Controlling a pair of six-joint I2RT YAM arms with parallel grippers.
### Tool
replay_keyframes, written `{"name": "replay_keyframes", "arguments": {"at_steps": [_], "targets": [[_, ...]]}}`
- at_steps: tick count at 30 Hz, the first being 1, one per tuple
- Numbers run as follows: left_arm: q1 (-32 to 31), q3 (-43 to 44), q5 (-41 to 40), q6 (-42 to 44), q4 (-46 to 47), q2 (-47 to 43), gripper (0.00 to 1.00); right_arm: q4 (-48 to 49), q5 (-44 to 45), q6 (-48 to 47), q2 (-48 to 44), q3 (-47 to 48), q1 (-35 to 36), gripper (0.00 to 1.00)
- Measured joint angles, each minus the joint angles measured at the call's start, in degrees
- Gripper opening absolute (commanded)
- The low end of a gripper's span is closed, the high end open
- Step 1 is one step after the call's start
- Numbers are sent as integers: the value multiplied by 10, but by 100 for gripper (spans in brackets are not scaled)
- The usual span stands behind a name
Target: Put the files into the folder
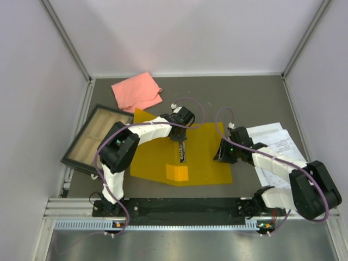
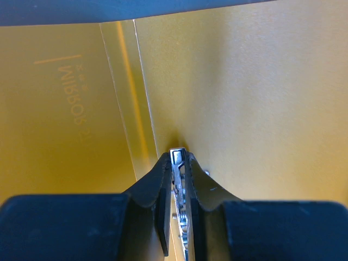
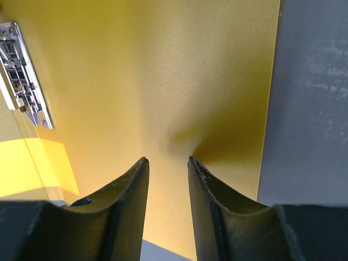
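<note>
The yellow-orange folder (image 1: 206, 157) lies open and flat at the table's middle. Its metal clip (image 1: 181, 154) runs along the spine. My left gripper (image 1: 180, 142) is shut on the upper end of the clip (image 2: 178, 156), with the folder's inner face (image 2: 244, 81) all around it. My right gripper (image 1: 222, 152) is slightly open and empty, its tips down on the folder's right inner face (image 3: 163, 70) near the right edge; the clip (image 3: 24, 76) shows at that view's left. The files (image 1: 277, 144), white printed sheets, lie on the table right of the folder, partly under my right arm.
A pink cloth (image 1: 137, 91) lies at the back left. A black-framed tray (image 1: 95, 138) sits at the left edge, tilted. A brighter yellow patch lies just inside the folder's near edge. Grey table (image 3: 310, 109) borders the folder's right edge.
</note>
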Motion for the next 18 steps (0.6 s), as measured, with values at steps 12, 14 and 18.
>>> {"name": "replay_keyframes", "arguments": {"at_steps": [12, 14, 18], "targets": [[7, 38, -6, 10, -1, 35, 42, 14, -6, 0, 8, 0, 0, 34], [8, 38, -6, 14, -2, 34, 45, 16, -7, 0, 10, 0, 0, 34], [8, 42, 3, 25, -24, 17, 47, 18, -9, 0, 11, 0, 0, 34]]}}
